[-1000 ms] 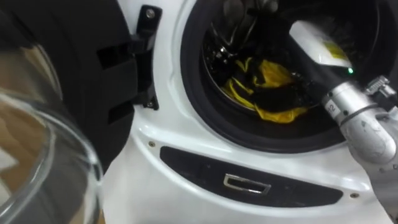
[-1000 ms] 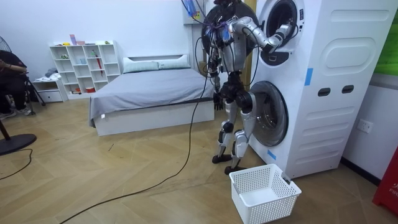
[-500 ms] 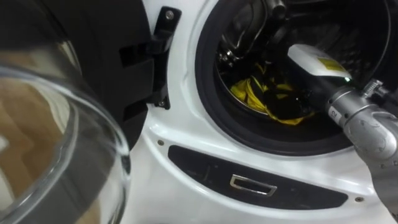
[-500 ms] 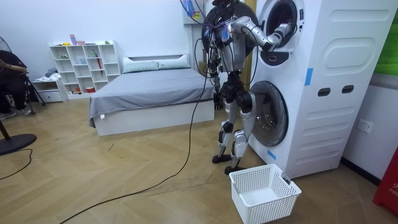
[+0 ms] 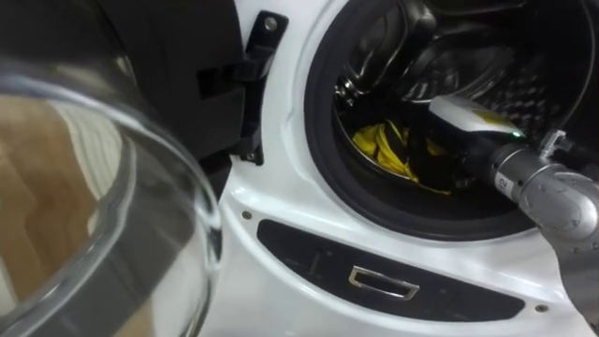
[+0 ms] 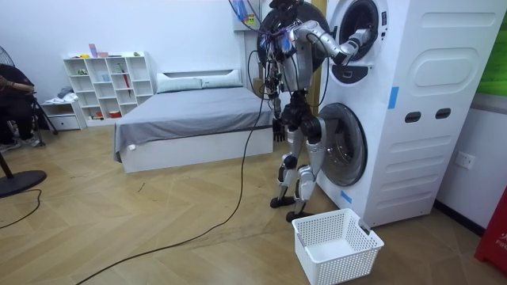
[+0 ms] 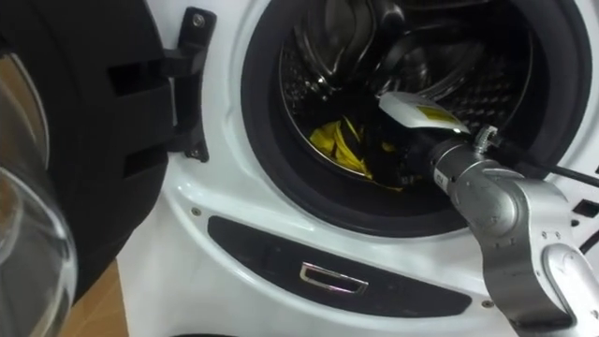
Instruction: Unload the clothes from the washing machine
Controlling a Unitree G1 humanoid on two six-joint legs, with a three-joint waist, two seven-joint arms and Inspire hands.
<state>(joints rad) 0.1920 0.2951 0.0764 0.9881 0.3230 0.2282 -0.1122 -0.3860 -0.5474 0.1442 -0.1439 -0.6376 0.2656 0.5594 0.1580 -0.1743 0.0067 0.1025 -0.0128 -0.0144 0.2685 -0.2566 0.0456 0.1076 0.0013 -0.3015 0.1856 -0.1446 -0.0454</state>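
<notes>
1. The right hand (image 5: pixel 432 161) is deep inside the drum (image 5: pixel 449 65), a dark shape down on the yellow cloth (image 5: pixel 382 150). It is dark against dark, so I cannot tell whether it is spread, pressed together or pinching the cloth.
2. The yellow cloth lies crumpled at the bottom of the drum, about 6 o'clock in the round opening. It shows mostly at 9 o'clock from the hand, with a dark patch across it.
3. From the hand the right forearm runs out toward 4 o'clock, crossing the dark rubber ring (image 5: pixel 323 159) that rims the opening.
4. The drum belongs to the washing machine (image 6: pixel 412 71), the upper unit of a white stack. Its door (image 5: pixel 103 187) stands swung open at 9 o'clock from the opening, with its clear glass bowl nearest the camera. A black hinge (image 5: pixel 251 75) holds it.
5. At 6 o'clock below the opening, a dark curved panel (image 5: pixel 309 257) carries a small metal handle (image 5: pixel 384 281).
6. In the room view the robot stands upright close against the stack, its right arm raised into the upper drum. The left hand (image 6: pixel 277 129) hangs low beside its hip.
7. A white basket (image 6: pixel 337 247) sits on the wooden floor just beside the robot's feet, in front of the lower unit. A bed (image 6: pixel 190 119) lies at 9 o'clock from the robot.
</notes>
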